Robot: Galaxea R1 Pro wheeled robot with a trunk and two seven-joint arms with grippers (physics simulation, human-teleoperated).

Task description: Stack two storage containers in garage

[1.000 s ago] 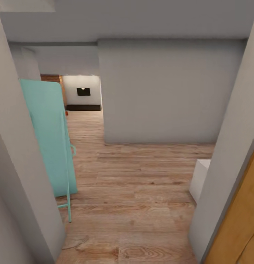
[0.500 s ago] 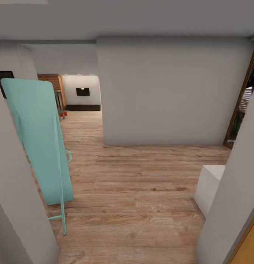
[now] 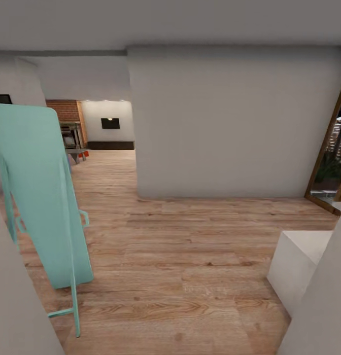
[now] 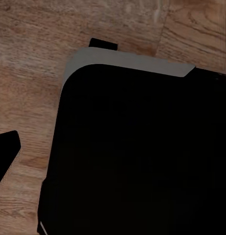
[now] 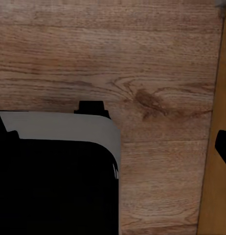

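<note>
Far ahead, well away from my fingers, two red-orange specks [image 3: 85, 154] sat on the floor of the living room [image 3: 109, 143] beside the brick fireplace [image 3: 62, 111], too small to call them containers for sure. Nearer, a turquoise board [image 3: 40, 197] leaned on the left and a white block [image 3: 298, 266] stood on the right. One dark left fingertip [image 4: 6, 149] hung over wood planks [image 5: 142, 63] beside my black base [image 4: 142, 156], and one right fingertip over a yellow-orange panel. Spread or pinched, I couldn't tell.
</note>
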